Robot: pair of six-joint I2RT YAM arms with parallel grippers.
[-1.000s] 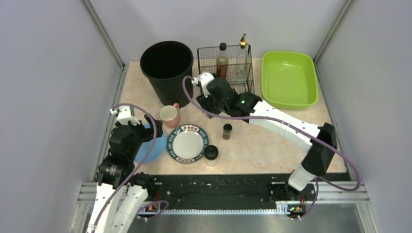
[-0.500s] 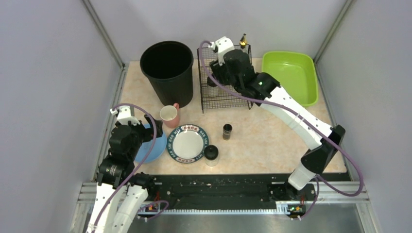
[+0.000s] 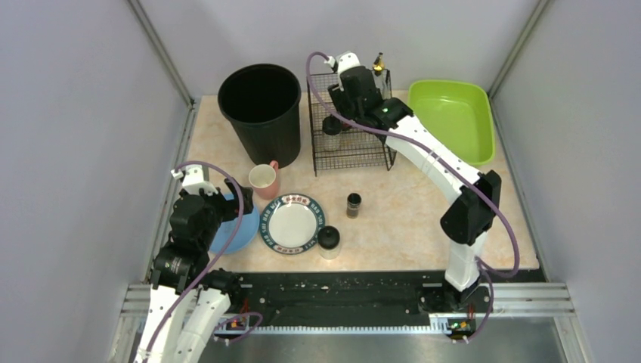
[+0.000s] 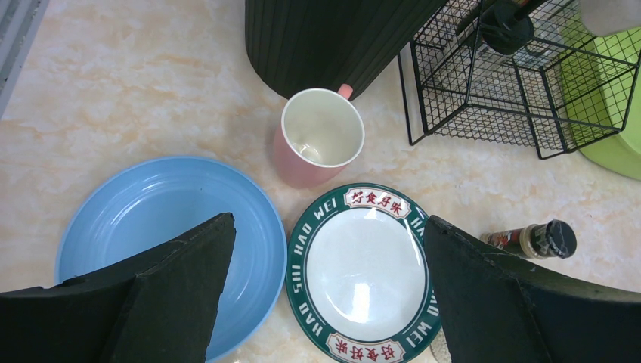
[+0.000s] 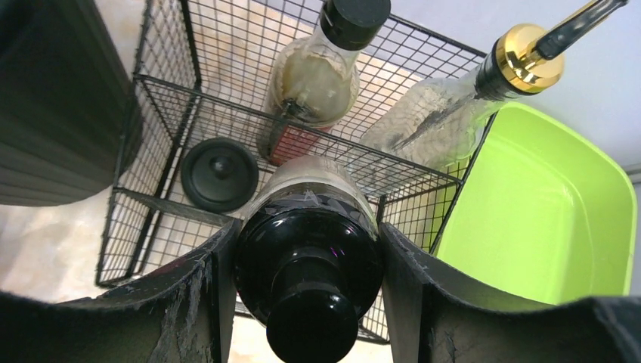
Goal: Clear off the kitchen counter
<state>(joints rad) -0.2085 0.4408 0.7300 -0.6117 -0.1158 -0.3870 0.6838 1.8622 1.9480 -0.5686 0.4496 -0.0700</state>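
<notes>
The kitchen counter [image 3: 408,219] fills the middle of the top view between grey walls, with 12 o'clock at the far wall. A black bin [image 3: 259,110] stands at 11 o'clock, a wire basket [image 3: 355,147] at 12 o'clock, and a lime-green tray [image 3: 450,121] at 1 o'clock, just beside the basket. The right arm reaches over the basket. In its wrist view the right gripper [image 5: 306,295] has its fingers closed on a black-capped jar [image 5: 306,242], held above the middle of the basket. Inside the basket are a round black lid [image 5: 219,174] at the left, a black-capped sauce bottle [image 5: 317,72] behind it, and a clear bottle with a gold pourer [image 5: 521,64] leaning at the right. A pink mug [image 3: 263,180] stands upright at 9 o'clock, close to the bin. A blue plate [image 3: 238,231] lies at 8 o'clock, and beside it lies a white plate with a green lettered rim [image 3: 292,223]. A small dark spice bottle [image 3: 353,204] stands near the centre, and a black-lidded shaker [image 3: 328,242] sits at 6 o'clock, just beside the lettered plate. The left gripper [image 4: 325,295] hovers over the two plates with its fingers spread wide and nothing between them.
</notes>
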